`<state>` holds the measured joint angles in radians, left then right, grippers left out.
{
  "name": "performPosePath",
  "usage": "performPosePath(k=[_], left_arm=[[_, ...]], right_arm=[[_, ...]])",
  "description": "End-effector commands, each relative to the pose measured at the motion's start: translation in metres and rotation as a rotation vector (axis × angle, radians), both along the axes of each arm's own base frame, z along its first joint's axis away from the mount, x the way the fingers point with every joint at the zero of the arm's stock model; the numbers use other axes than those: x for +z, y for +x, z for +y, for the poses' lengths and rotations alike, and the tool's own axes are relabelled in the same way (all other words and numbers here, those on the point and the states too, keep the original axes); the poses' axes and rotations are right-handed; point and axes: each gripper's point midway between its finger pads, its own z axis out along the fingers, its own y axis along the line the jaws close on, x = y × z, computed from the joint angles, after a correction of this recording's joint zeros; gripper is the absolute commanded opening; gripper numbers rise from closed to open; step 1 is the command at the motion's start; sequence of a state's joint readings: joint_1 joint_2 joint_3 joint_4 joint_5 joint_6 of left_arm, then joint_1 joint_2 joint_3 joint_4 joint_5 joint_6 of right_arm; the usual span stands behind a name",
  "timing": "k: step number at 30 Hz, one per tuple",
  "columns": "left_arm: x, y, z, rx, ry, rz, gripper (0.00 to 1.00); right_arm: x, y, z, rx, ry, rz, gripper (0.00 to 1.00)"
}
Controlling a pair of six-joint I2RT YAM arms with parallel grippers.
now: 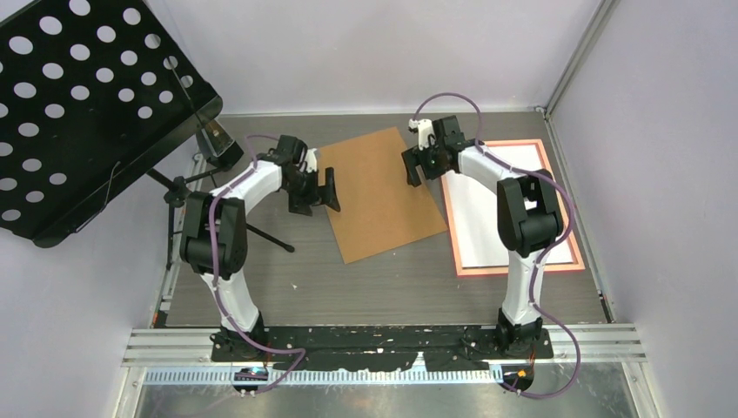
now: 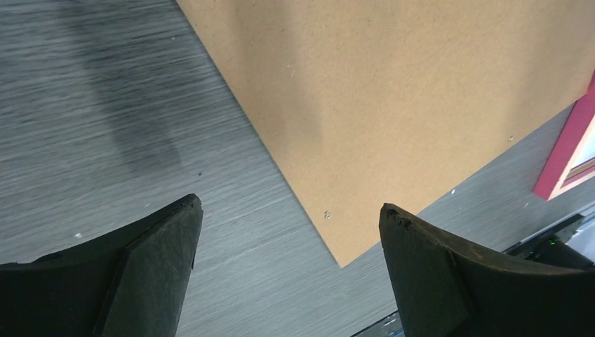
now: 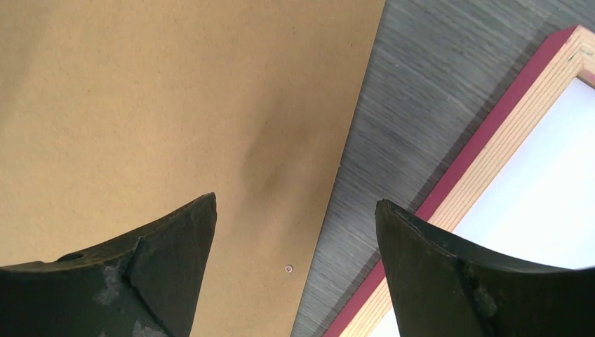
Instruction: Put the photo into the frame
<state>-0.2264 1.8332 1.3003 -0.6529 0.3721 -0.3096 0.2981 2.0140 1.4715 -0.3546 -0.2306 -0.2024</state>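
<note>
The pink-orange frame [image 1: 520,269] lies flat at the right of the table. A white sheet [image 1: 479,226] fills its inside; no sunset picture shows, so I cannot tell if this is the photo's white back. The plain brown backing board [image 1: 383,192] lies loose at the middle, left of the frame. My left gripper [image 1: 315,196] is open and empty over the board's left edge [image 2: 393,105]. My right gripper [image 1: 419,170] is open and empty over the board's right edge [image 3: 140,105], with the frame's rim [image 3: 484,154] and the white sheet [image 3: 540,175] just to its right.
A black perforated music stand [image 1: 87,104] leans over the far left corner, and its thin legs [image 1: 265,233] reach onto the table beside my left arm. Grey walls close in the back and right. A corner of the frame [image 2: 568,154] shows in the left wrist view.
</note>
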Motion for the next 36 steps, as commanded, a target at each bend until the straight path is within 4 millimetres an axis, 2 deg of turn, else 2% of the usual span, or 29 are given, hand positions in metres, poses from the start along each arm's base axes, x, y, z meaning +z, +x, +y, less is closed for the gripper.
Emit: performPosePath(k=[1,14,23,26,30,36], left_arm=[[-0.006,0.010,-0.012,0.054,-0.090,0.023,0.95],[-0.032,-0.004,-0.018,0.168,-0.165,0.136,0.91],[-0.044,-0.005,-0.025,0.192,-0.207,0.174,0.89],[-0.047,-0.005,-0.026,0.197,-0.214,0.182,0.89],[-0.050,-0.004,-0.028,0.197,-0.222,0.188,0.88],[-0.048,-0.005,-0.029,0.195,-0.229,0.185,0.88]], right_arm=[[0.023,0.016,0.010,-0.029,0.057,-0.008,0.89],[-0.006,0.006,0.017,-0.073,0.085,0.204,0.88],[-0.027,0.000,0.016,-0.077,0.139,0.308,0.85],[-0.029,-0.007,0.024,-0.042,0.200,0.354,0.83],[-0.025,-0.016,0.036,0.011,0.270,0.387,0.80],[0.007,-0.023,0.048,0.073,0.356,0.368,0.77]])
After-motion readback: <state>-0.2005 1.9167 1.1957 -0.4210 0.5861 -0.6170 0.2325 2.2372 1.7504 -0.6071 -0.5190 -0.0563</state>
